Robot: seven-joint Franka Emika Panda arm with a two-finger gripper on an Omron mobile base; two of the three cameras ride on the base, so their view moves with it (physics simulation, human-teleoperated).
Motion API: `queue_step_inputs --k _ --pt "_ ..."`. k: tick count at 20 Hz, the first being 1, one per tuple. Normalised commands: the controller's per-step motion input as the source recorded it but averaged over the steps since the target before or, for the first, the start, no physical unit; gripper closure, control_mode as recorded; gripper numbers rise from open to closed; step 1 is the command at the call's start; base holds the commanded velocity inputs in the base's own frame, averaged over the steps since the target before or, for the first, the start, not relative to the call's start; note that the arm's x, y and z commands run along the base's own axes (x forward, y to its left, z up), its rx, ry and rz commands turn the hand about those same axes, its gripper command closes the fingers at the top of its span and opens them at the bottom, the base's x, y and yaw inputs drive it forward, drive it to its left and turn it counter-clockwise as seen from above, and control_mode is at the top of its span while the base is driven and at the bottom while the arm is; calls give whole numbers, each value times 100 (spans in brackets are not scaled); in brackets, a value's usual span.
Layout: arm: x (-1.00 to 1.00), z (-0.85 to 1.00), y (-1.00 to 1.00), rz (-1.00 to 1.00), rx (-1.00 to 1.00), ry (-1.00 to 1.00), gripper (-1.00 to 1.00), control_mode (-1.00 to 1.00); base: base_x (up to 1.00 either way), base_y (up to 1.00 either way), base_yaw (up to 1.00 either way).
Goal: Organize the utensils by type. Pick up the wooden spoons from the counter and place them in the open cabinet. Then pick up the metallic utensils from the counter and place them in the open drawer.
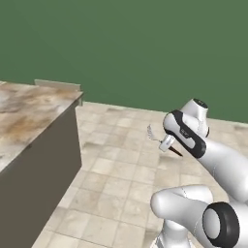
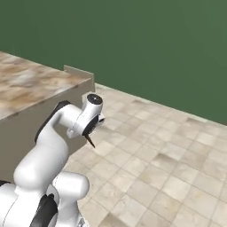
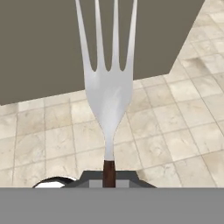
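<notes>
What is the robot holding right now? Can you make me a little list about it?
holding: a fork, silvery head, dark handle
gripper: shut on the fork's handle
fork position: up in the air, above the tiled floor
counter: to the robot's left, apart from the fork
wall behind: green

light: even, flat | shadows: faint | focus: soft, low-res render
</notes>
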Motion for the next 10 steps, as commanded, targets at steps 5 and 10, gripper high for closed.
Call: queue_step_inputs --k 5,10 --pt "0 0 0 0 0 0 100 100 100 -23 13" --pt "0 0 0 0 0 0 100 100 100 -18 24"
